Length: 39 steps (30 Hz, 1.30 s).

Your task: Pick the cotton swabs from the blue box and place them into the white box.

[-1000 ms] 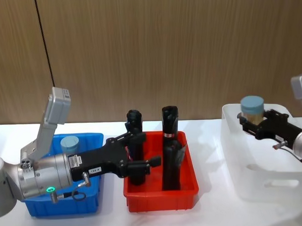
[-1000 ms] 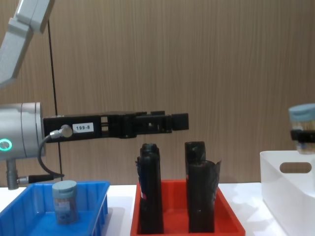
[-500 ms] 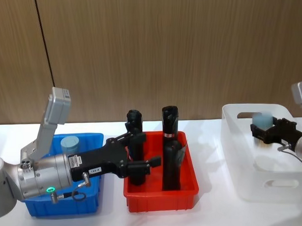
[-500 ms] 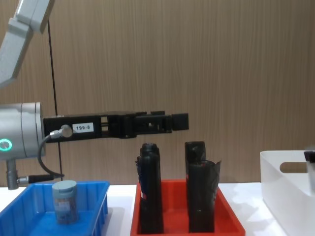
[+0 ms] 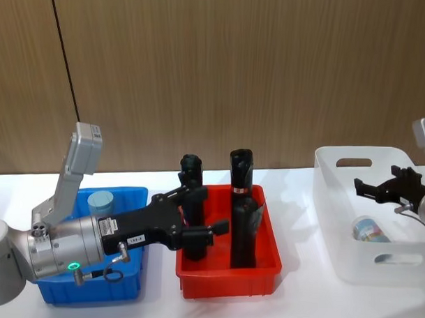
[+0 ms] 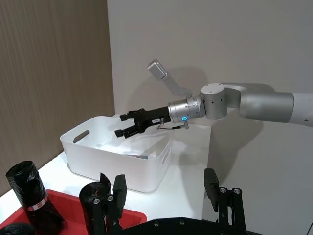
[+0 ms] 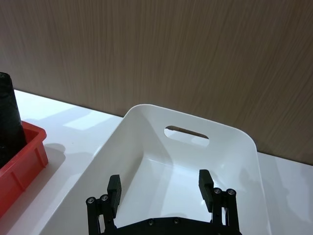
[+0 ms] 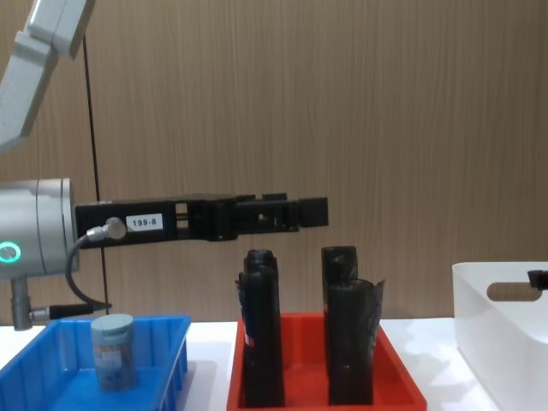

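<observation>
Swabs are sitting in two places in the head view. One swab [image 5: 101, 201] is standing upright in the blue box [image 5: 89, 293], just left of the red tray [image 5: 229, 282]. A second swab [image 5: 369, 229] is lying on its side on the floor of the white box [image 5: 348, 261], right of the tray. All three containers are resting on the bench [image 5: 302, 204]. The left gripper [image 5: 209, 213] is reaching over the tray's near left part, its jaws spread wide and holding nothing, close to the black rolls [image 5: 240, 202] standing in the tray. The right gripper [image 5: 376, 183] is hanging over the white box, above the lying swab, with its jaws apart and empty.

Seen from the left wrist, the left gripper's jaws are standing wide apart above the tray. Farther off, the right gripper is hovering over the white box beyond the tray, its jaws open with nothing between them.

Seen from the right wrist, the right gripper's jaws are gaping wide over the inside of the white box, with a corner of the tray off to one side.

In the chest view, the left gripper is stretching level above the tops of the rolls in the tray. The upright swab is standing in the blue box left of the tray, and the white box is sitting to the tray's right.
</observation>
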Each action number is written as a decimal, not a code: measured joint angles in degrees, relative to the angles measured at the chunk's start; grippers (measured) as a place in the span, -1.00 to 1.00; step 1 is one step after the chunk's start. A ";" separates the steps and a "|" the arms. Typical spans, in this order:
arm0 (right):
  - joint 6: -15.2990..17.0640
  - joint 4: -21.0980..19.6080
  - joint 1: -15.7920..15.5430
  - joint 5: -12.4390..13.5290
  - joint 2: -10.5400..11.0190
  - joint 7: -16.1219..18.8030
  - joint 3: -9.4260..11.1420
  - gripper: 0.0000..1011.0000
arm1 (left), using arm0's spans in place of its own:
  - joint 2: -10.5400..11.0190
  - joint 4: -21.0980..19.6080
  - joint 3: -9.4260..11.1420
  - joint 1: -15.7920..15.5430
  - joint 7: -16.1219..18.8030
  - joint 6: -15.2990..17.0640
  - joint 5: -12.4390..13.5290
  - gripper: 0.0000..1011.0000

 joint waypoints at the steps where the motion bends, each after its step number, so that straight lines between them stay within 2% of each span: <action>1: -0.13 0.04 0.06 -0.05 -0.01 0.02 0.01 0.98 | 0.00 0.00 0.00 0.00 0.00 0.00 0.00 0.98; 16: -0.64 0.20 0.28 -0.48 -0.06 0.28 0.06 0.98 | 0.00 0.00 0.00 0.00 0.04 0.00 0.00 0.98; 21: -0.82 -1.04 -0.62 -0.46 -0.10 0.01 0.11 0.98 | -0.02 -0.25 0.11 0.21 1.11 -0.12 0.34 0.98; 32: -1.81 -8.03 -5.82 0.40 -0.31 -2.12 0.31 0.98 | -0.26 -2.15 0.93 1.73 8.11 -1.32 2.97 0.98; 39: -2.59 -13.20 -9.67 0.97 -0.46 -3.71 0.47 0.98 | -0.46 -3.73 1.59 2.97 13.86 -2.30 5.09 0.98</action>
